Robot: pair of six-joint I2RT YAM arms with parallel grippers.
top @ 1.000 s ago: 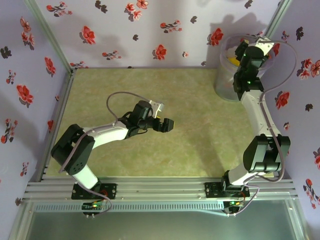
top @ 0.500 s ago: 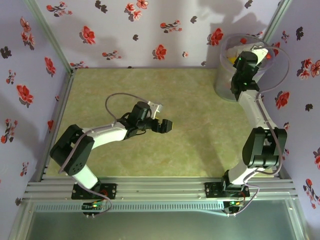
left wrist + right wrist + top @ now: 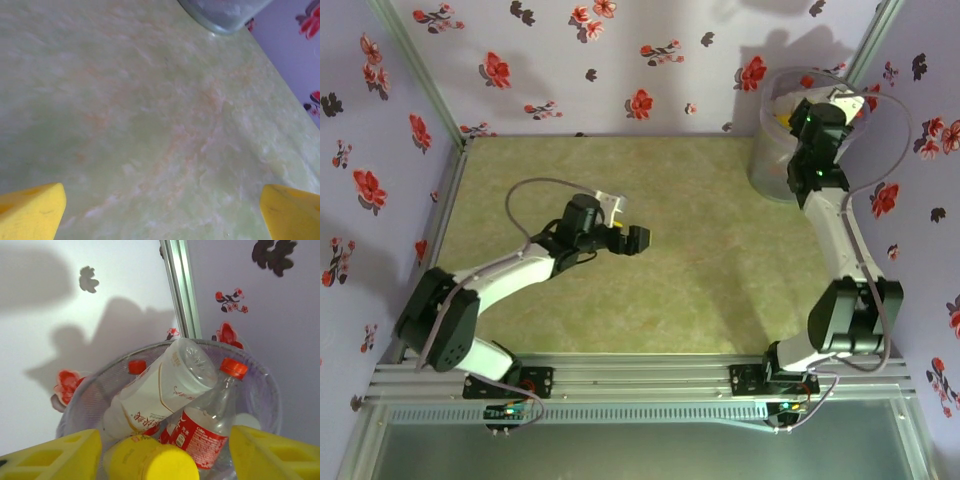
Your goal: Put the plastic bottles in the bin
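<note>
The bin [image 3: 767,160] stands in the far right corner. My right gripper [image 3: 812,108] hangs over its mouth. In the right wrist view the bin [image 3: 92,395] holds several plastic bottles: a white-labelled one [image 3: 160,390] lying slantwise, a red-labelled one [image 3: 210,427] with a red cap, and a yellow one [image 3: 150,460] nearest the camera. The right gripper [image 3: 162,460] is open; its yellow fingers [image 3: 55,457] stand on either side of the yellow bottle, with a gap on the right. My left gripper [image 3: 635,240] is open over bare table, nothing between its fingertips [image 3: 30,210].
The green table [image 3: 700,280] is walled by flowered lilac panels on three sides. An aluminium post [image 3: 181,290] runs up the corner behind the bin. The bin's base [image 3: 225,15] shows at the top of the left wrist view.
The left arm has drawn its open gripper a little to the left and up. The right gripper has stayed over the bin, shifting slightly.
</note>
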